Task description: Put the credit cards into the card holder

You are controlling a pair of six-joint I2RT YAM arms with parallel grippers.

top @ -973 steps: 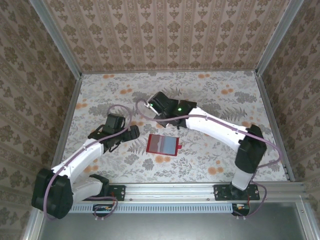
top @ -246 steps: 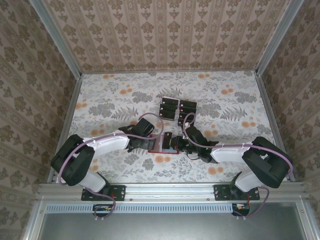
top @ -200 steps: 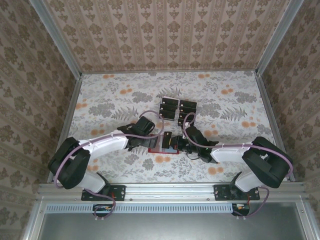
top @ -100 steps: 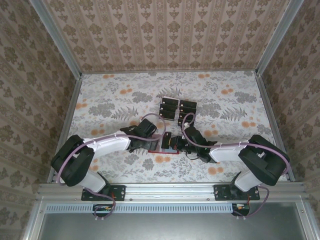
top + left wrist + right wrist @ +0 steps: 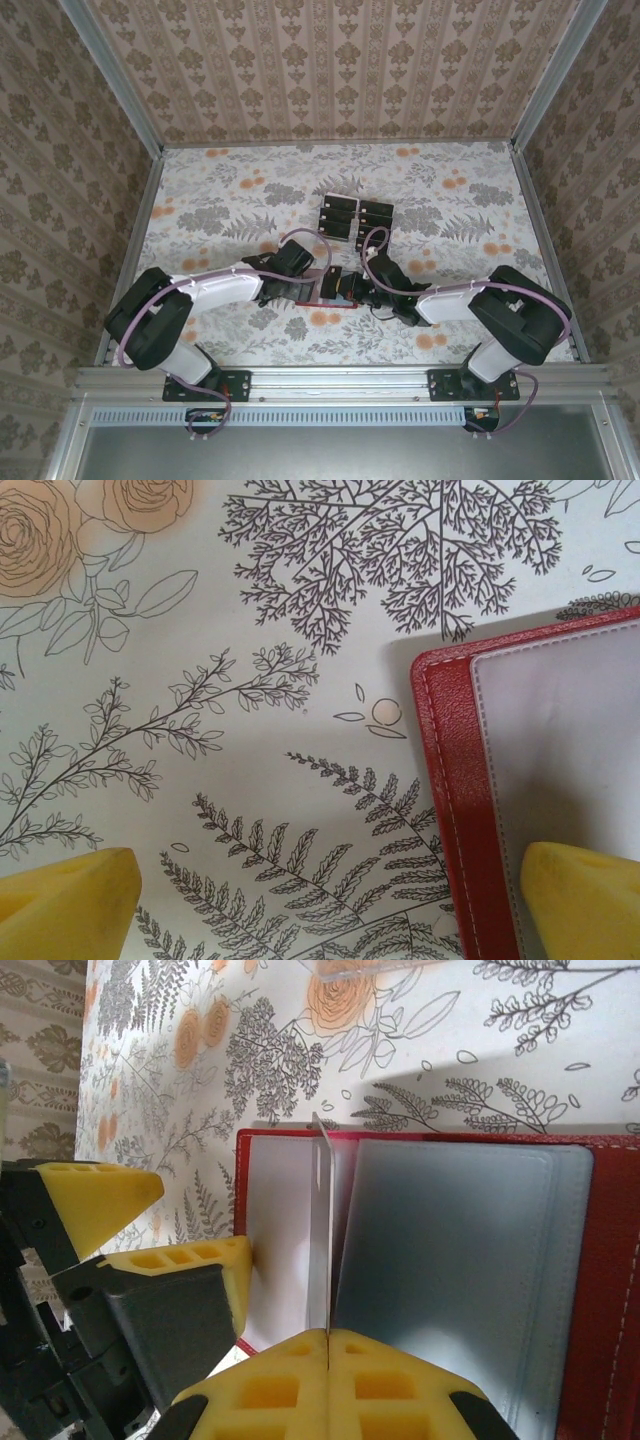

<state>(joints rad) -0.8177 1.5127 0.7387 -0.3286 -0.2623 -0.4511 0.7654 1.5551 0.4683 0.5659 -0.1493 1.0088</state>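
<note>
Wallet: the red wallet (image 5: 608, 1260) lies open and flat on the floral cloth (image 5: 200, 630), in the near middle of the table between the two grippers, its greyish clear pockets (image 5: 460, 1260) facing up.
Right gripper: the right gripper (image 5: 327, 1348) is clenched on a card (image 5: 320, 1225). The card shows edge-on, standing upright over the wallet's fold between the left and right pockets.
Left gripper: the left gripper (image 5: 320, 910) is spread wide and grasps nothing. It straddles the wallet's left edge, one fingertip (image 5: 580, 900) over the pocket and the other over bare cloth.
In the way: from above, both wrists and their cables cover most of the wallet, leaving a thin red strip along its near side. In the right wrist view, the left gripper's yellow fingers (image 5: 185, 1275) crowd the wallet's left border, touching or almost touching it.
Around: further back, just behind the grippers, black cards (image 5: 338, 216) sit in two columns on a clear rack (image 5: 357, 219).
Enclosure: patterned walls stand on three sides, well apart from the work.
</note>
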